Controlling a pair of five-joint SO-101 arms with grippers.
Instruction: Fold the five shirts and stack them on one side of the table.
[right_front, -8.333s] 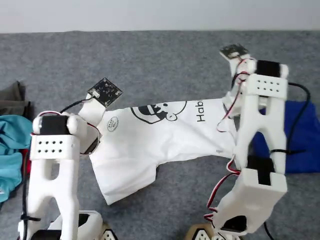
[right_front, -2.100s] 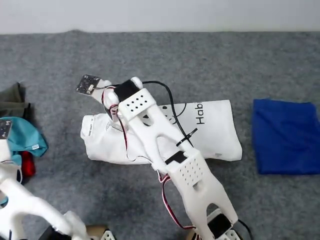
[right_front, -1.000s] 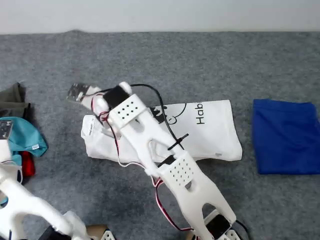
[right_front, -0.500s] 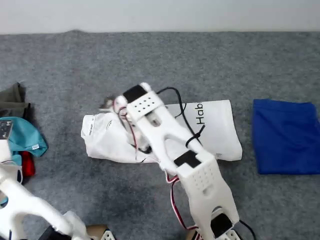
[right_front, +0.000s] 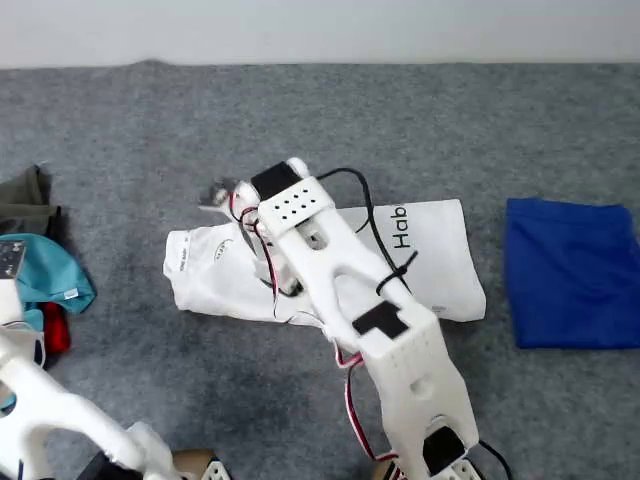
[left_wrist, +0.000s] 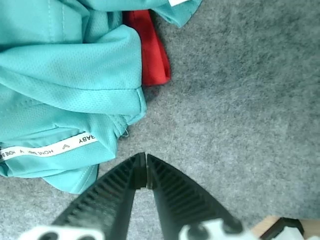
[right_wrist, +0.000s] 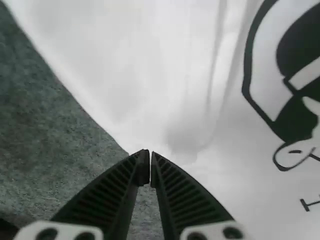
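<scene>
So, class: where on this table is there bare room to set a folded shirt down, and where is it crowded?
Bare: the far strip of table behind the white shirt; the gap between it and the folded blue shirt. Crowded: the left edge, where the teal shirt and red cloth pile up.

A: What do the arms look like?
B: White plastic shells. The right arm (right_front: 320, 235) has a grid of small holes, black motor blocks (right_front: 276, 181), and red, white and black cables (right_front: 370, 212).
A: And its fingers (right_wrist: 122, 187)?
B: Black, ribbed, on white mounts.
</scene>
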